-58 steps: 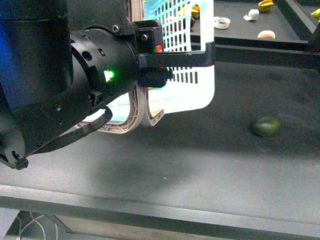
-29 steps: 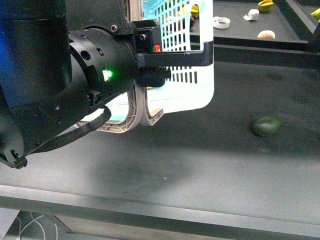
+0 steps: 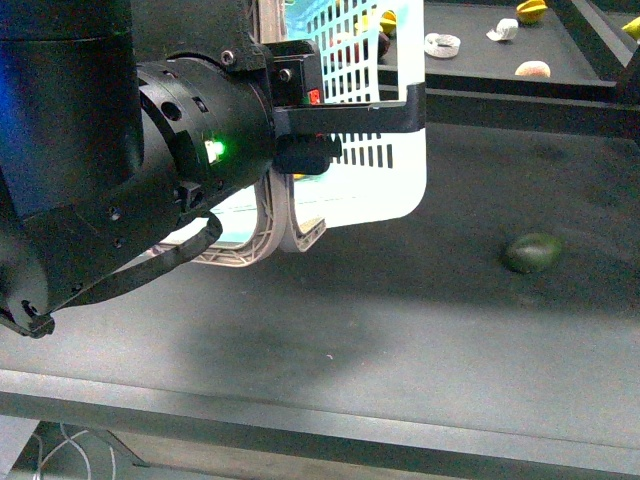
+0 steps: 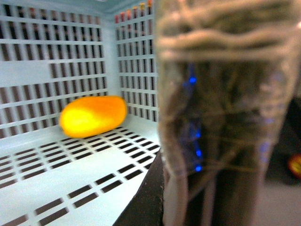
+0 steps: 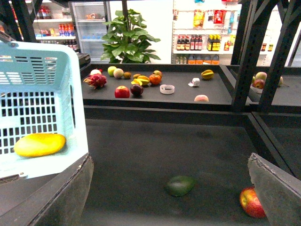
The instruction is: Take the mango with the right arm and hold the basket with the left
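**Mango sits in the basket, left arm at the handles**

Left claw [image 3: 300, 130] first: it is pressed up against the basket's near side, right above the two grey-brown handles [image 3: 285, 235], one flat finger [image 3: 370, 118] reaching across the slotted wall. The left wrist view is filled by a blurred handle loop hard against the lens, so whether the claw has actually clamped that handle, I cannot tell. The right claw [image 5: 169, 197] is open and empty, its two dark fingers spread wide at the lower edge of its own camera's view.

Outward now: the basket [image 3: 395, 190] hangs tilted over the table [image 3: 400, 330], and the mango [image 5: 40, 144] lies inside on the basket floor against a slotted wall, already delivered by the look of it. A dark green fruit [image 3: 532, 252] rests towards the table's right edge, with a red apple [image 5: 251, 202] near it.

The risks: if the left grip is only partial, the basket could swing or slip and the smooth mango roll across the floor. The right claw, well back from the green fruit, could still bump it.
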